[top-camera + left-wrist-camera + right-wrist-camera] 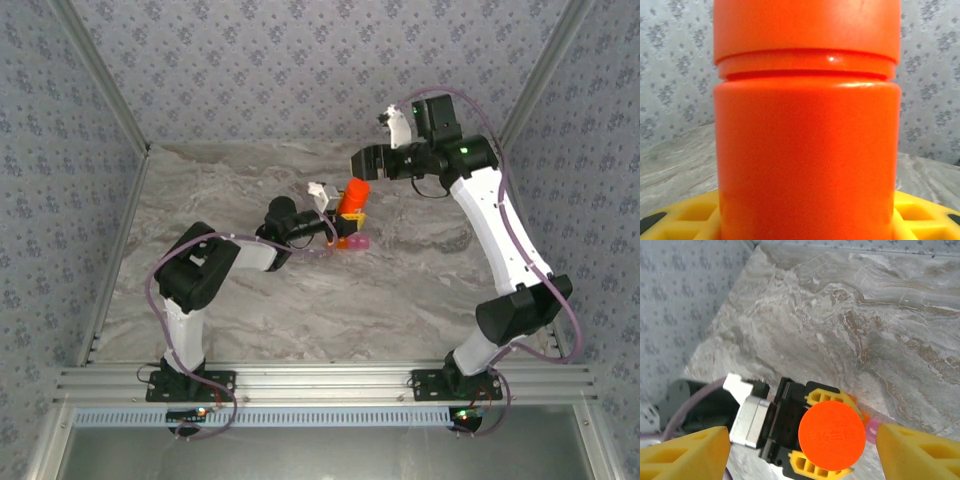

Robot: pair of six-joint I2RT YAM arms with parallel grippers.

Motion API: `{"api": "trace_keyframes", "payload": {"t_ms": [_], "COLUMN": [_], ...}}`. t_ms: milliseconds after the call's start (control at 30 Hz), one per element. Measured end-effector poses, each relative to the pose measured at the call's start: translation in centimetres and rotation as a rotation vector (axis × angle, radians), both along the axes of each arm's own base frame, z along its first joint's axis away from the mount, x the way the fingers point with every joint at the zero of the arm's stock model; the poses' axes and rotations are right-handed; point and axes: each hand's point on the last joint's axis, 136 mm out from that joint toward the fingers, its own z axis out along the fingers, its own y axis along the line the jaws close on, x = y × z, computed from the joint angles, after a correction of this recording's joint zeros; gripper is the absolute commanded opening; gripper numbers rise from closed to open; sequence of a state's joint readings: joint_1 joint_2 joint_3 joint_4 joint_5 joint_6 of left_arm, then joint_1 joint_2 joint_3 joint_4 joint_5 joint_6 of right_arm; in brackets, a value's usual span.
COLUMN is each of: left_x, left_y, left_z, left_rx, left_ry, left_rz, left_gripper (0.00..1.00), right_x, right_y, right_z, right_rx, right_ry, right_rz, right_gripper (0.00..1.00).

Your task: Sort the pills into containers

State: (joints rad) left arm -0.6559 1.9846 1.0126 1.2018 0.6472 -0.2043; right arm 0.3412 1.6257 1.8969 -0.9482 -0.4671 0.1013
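Note:
An orange round bottle (352,197) is held upright in the air over mid-table with its cap on, and my left gripper (335,212) is shut on its body. In the left wrist view the bottle (807,150) is very close, with yellow fingers (685,216) at its base. My right gripper (362,162) hovers open just behind and above it. From the right wrist I look down on the bottle cap (832,435), well below my right gripper (802,442). The containers (353,242), an orange and a pink cell, lie on the table below the raised bottle; the pink cell (871,430) peeks out. The pills are out of view.
The marble table (250,300) is walled by patterned panels at the back and sides, with an aluminium rail (320,385) along the near edge. Bare tabletop (850,315) stretches beyond the bottle.

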Motion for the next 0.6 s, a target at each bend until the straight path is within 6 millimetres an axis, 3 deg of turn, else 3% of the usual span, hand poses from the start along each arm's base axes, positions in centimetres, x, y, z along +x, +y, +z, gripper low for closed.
{"api": "trace_keyframes", "payload": {"t_ms": [233,600], "left_x": [-0.7,-0.9], "left_y": [-0.4,-0.6], "left_z": [0.5,-0.1], "left_rx": [-0.011,-0.005], "left_ry": [0.016,0.041], "left_rz": [-0.062,-0.081], "left_gripper": [0.0,0.0], "right_x": [-0.6,-0.2], "right_y": [-0.1,-0.2], "right_z": [-2.6,-4.0], "right_rx": [-0.105,-0.135], "right_ry": [0.006,0.025], "right_rz": [0.104,0.127], "right_gripper": [0.73,0.72]}}
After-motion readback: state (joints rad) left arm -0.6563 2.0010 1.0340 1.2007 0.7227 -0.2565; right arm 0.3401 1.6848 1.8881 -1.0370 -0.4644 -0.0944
